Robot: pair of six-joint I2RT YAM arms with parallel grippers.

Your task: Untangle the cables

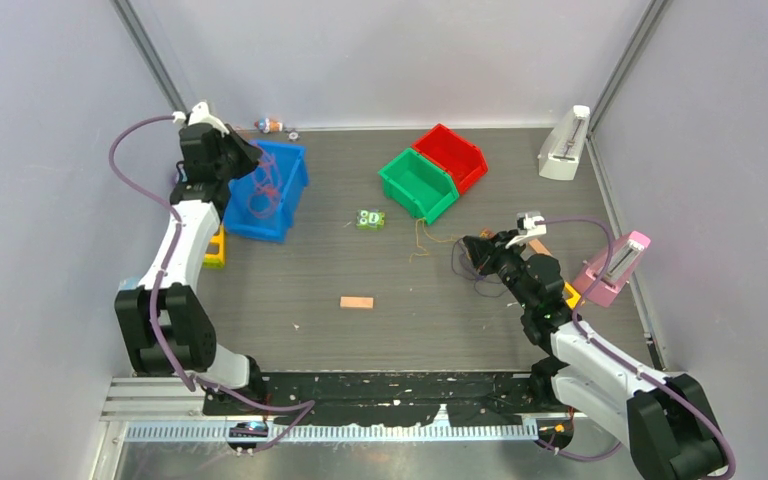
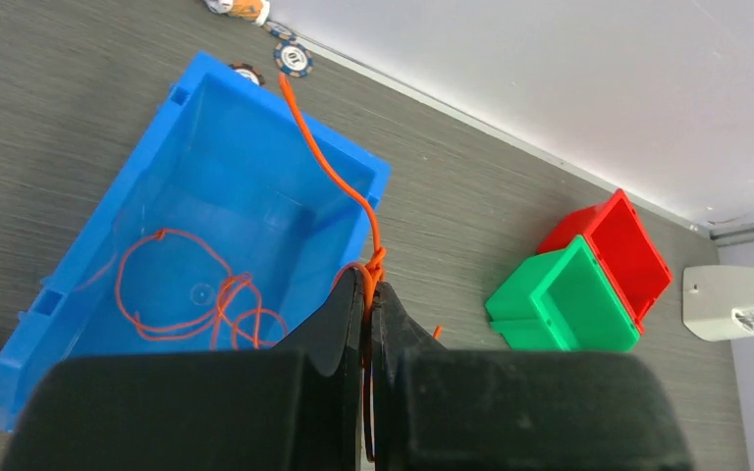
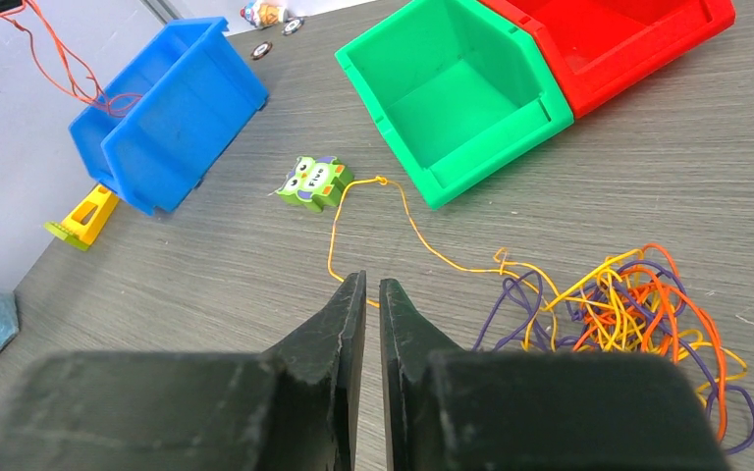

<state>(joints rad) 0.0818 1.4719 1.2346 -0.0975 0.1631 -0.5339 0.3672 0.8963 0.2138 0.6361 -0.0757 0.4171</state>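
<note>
**Left hand held an orange cable over the bin; the tangle lay by the right hand**

A pull from either hand would likely tighten knots, or drag the orange loops out of the blue bin (image 2: 79,245). The left hand (image 2: 368,280) was pinched fully shut on an orange cable (image 2: 326,167), whose loops lay beneath it. The right hand (image 3: 373,285) showed only a slit; whether it gripped the yellow strand (image 3: 412,231) at its tips could not be told. The tangle (image 3: 628,304) lay on the worktop (image 3: 206,294) just beyond, to its right.
</note>
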